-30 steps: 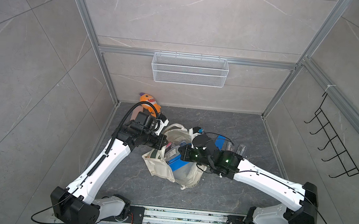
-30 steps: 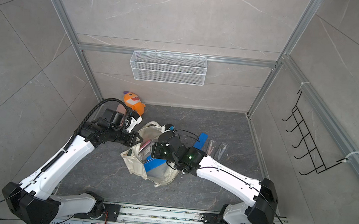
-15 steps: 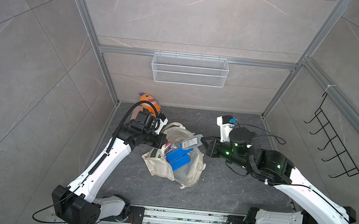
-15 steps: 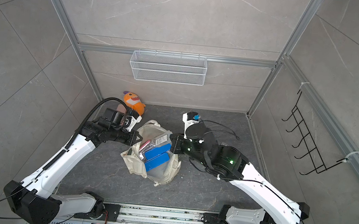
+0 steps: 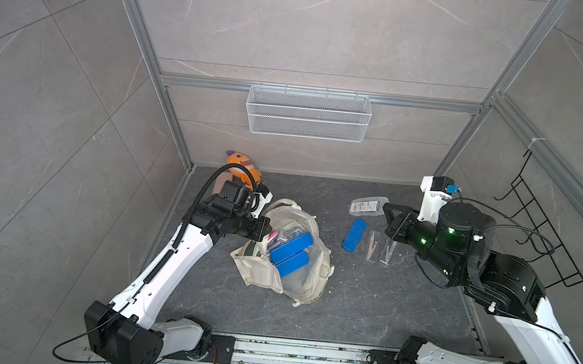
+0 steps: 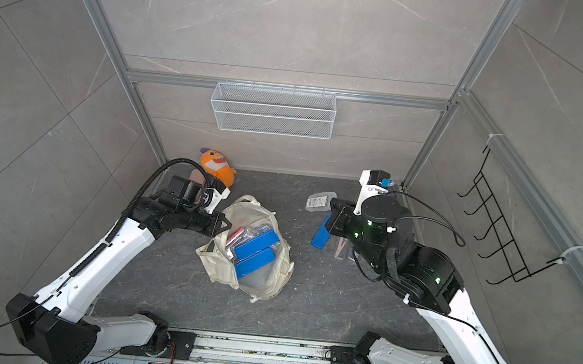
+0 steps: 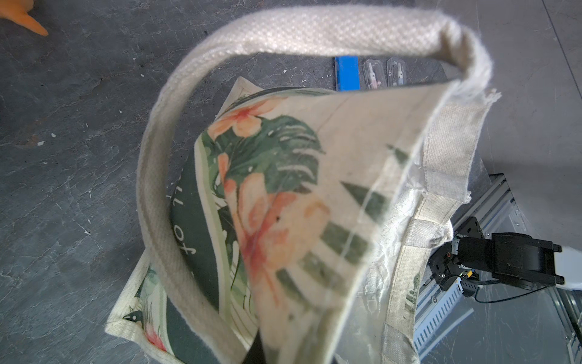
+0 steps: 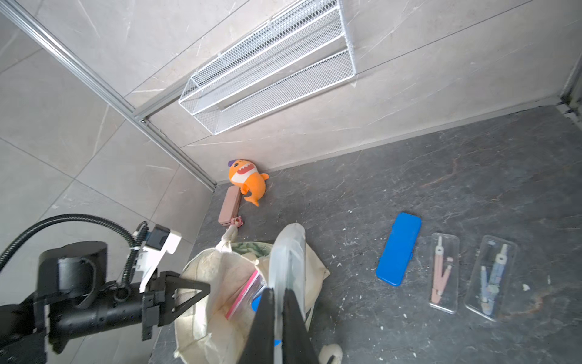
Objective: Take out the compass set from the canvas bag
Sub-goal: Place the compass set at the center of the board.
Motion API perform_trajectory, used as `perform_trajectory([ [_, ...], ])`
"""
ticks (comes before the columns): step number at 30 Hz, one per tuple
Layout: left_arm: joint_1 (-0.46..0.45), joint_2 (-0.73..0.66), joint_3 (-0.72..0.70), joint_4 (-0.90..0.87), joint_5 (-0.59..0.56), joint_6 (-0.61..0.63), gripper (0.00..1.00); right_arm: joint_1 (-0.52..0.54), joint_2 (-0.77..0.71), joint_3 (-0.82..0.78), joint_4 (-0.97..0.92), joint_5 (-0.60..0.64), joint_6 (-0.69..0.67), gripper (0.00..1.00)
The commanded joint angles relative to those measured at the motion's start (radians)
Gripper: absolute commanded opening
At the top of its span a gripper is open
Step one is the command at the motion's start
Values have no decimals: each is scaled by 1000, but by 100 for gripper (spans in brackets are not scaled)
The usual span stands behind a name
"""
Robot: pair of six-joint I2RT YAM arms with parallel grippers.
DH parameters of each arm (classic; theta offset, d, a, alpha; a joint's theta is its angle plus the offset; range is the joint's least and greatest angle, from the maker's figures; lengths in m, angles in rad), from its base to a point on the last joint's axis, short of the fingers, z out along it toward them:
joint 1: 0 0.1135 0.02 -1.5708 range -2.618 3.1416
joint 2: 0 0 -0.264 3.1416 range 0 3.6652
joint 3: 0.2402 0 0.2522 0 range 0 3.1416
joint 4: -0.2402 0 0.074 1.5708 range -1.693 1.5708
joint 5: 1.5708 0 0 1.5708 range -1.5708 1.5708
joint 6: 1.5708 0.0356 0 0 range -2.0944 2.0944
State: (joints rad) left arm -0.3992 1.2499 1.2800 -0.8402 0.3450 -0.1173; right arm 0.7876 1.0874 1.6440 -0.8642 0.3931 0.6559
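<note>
Right hand (image 8: pixel 278 294) is clamped tight on the edge of a clear labelled case, the compass set (image 5: pixel 368 206) by the look of it. It hangs well clear of the canvas bag (image 5: pixel 255 272), over the table (image 5: pixel 362 306). Left hand (image 5: pixel 265 231) is pinched shut on the bag's rim, propping the mouth open. Best now, I'd say: lower it flat into a free spot and release only once it rests. Mind the blue case (image 5: pixel 354 235) and two clear compass cases (image 5: pixel 372 247) lying near; the room looks tight. Two other blue cases (image 5: pixel 291 245) sit in the bag, and an orange plush (image 5: pixel 243 171) lies off in the corner.
</note>
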Motion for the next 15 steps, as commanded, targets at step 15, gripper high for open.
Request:
perform_trajectory([
  [15, 5, 15, 71, 44, 49, -21, 0, -427, 400, -200, 410, -511, 71, 0],
])
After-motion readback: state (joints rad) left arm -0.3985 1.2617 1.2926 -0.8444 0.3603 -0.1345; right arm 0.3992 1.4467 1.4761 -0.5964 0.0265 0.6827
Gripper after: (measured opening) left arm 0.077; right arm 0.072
